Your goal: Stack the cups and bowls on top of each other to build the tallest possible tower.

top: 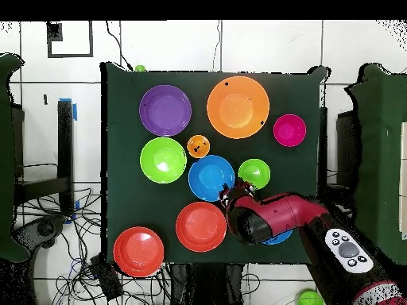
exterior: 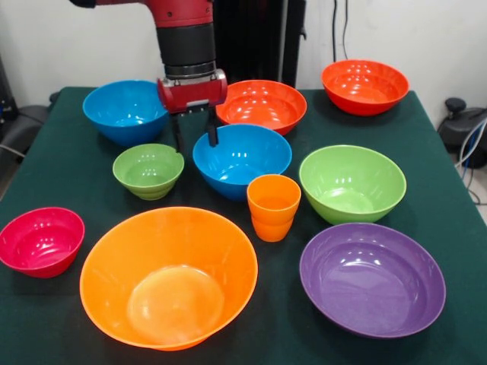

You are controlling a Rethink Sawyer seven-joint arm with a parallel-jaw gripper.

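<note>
My gripper (exterior: pixel 194 138) hangs open and empty over the far-left rim of the middle blue bowl (exterior: pixel 242 160). One finger (exterior: pixel 212 135) is over the bowl and the other is outside it, towards the small ribbed green bowl (exterior: pixel 148 170). In the overhead view the gripper (top: pixel 236 191) sits between that blue bowl (top: pixel 211 177) and the small green bowl (top: pixel 254 173). One orange cup (exterior: pixel 274 207) stands upright just in front of the blue bowl. All bowls stand apart and upright, none stacked.
Also on the green table (exterior: pixel 68 175) are a second blue bowl (exterior: pixel 125 110), two red-orange bowls (exterior: pixel 262 105) (exterior: pixel 365 86), a large green bowl (exterior: pixel 352 182), a crimson bowl (exterior: pixel 40 240), a large orange bowl (exterior: pixel 169 276) and a purple bowl (exterior: pixel 372 277).
</note>
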